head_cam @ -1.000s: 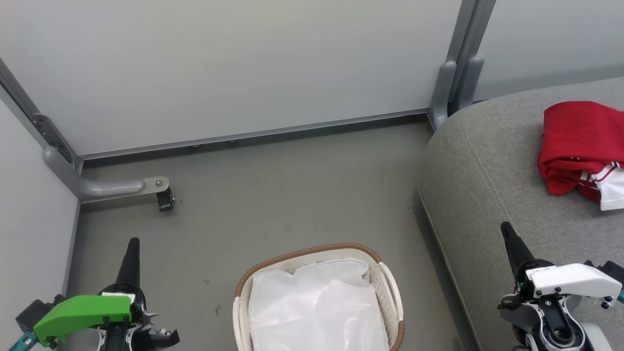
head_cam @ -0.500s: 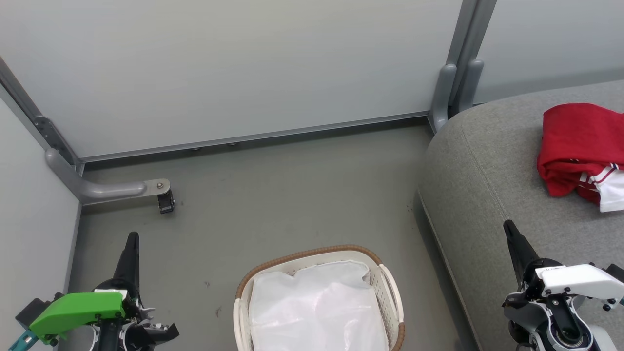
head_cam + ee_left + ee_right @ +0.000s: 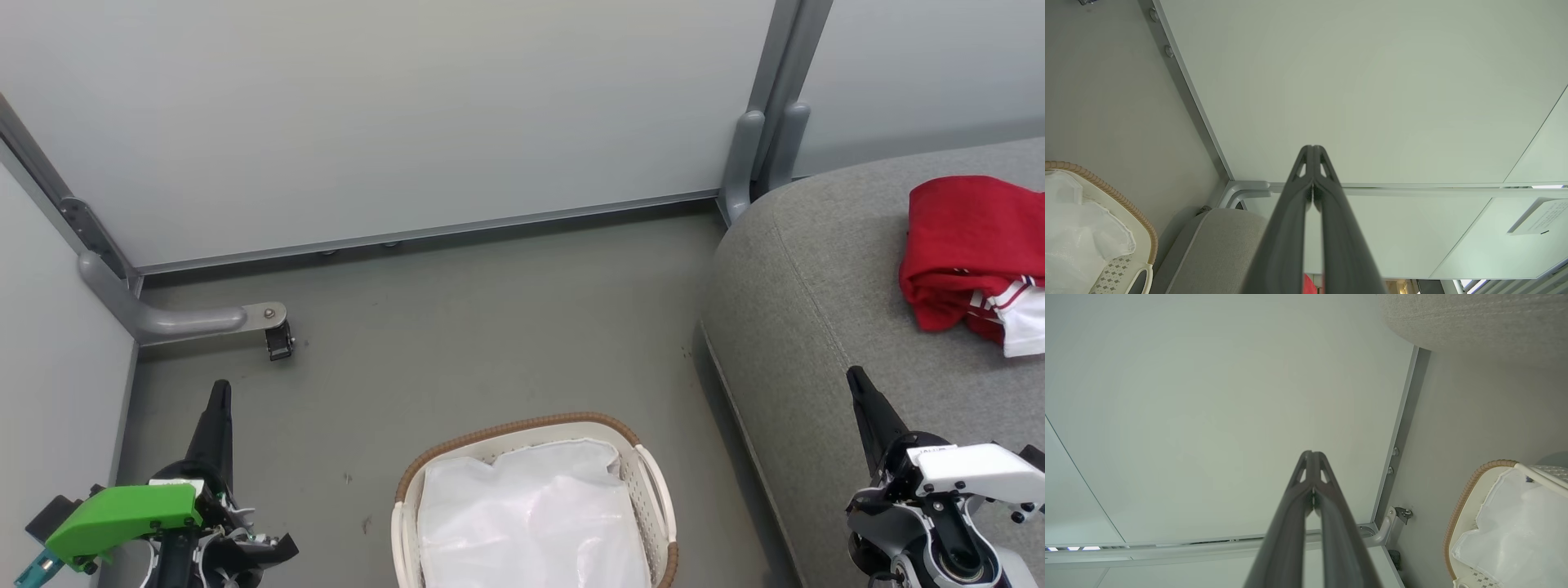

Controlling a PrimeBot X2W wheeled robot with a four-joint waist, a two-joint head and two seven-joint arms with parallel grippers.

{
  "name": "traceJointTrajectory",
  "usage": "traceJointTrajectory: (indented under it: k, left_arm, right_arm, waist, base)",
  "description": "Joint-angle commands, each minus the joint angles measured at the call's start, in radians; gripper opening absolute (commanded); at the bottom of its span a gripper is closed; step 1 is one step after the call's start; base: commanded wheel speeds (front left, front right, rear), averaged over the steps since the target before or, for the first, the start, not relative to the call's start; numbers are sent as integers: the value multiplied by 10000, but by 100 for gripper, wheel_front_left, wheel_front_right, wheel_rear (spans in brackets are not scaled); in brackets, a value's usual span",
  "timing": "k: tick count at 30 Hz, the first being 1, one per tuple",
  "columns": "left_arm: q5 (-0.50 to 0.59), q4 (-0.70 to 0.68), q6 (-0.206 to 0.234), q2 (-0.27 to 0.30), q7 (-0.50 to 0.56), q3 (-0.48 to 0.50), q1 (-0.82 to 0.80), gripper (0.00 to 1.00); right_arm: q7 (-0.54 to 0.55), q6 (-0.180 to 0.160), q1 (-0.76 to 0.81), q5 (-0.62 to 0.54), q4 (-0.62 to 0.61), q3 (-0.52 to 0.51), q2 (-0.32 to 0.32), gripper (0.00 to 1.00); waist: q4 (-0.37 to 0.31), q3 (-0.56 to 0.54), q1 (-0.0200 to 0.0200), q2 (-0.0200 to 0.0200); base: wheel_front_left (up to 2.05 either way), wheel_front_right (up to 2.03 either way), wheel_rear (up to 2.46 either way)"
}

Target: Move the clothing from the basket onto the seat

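The red clothing (image 3: 955,245) with white trim lies bunched on the grey seat (image 3: 816,286) at the right. The white basket (image 3: 522,426) with its brown rim stands on the floor at bottom centre, and a white translucent liner sheet (image 3: 531,523) shows inside it. My left gripper (image 3: 219,390) is shut and empty over the floor, left of the basket. Over the seat's front part my right gripper (image 3: 855,376) is shut too, below the clothing and apart from it. In the wrist views the left gripper (image 3: 1312,149) and the right gripper (image 3: 1312,454) each have their fingers pressed together.
Pale partition walls (image 3: 408,106) close the floor at the back and left. A grey bracket foot with a small caster (image 3: 276,339) juts out at the left. A grey post (image 3: 763,122) stands by the seat's back corner. Bare floor (image 3: 490,327) lies between wall, basket and seat.
The whole head picture has slid slightly downward, so the camera moved. Both gripper tips sit a little higher in it. The clothing, basket and both shut grippers are otherwise as before.
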Motion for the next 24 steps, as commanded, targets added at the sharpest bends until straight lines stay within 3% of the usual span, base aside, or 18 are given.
traceJointTrajectory:
  k: [1, 24]
  left_arm:
    - [-32, -20, -60, 66, 45, 25, -105, 0]
    - [-33, -20, -60, 66, 44, 23, -104, 0]
  right_arm:
    - [17, -3, 111, 36, -32, -22, -55, 0]
    - [15, -3, 110, 36, -32, -20, -55, 0]
  waist:
    - [0, 0, 0, 0]
    - [0, 0, 0, 0]
  base:
    - [0, 0, 0]
    - [0, 0, 0]
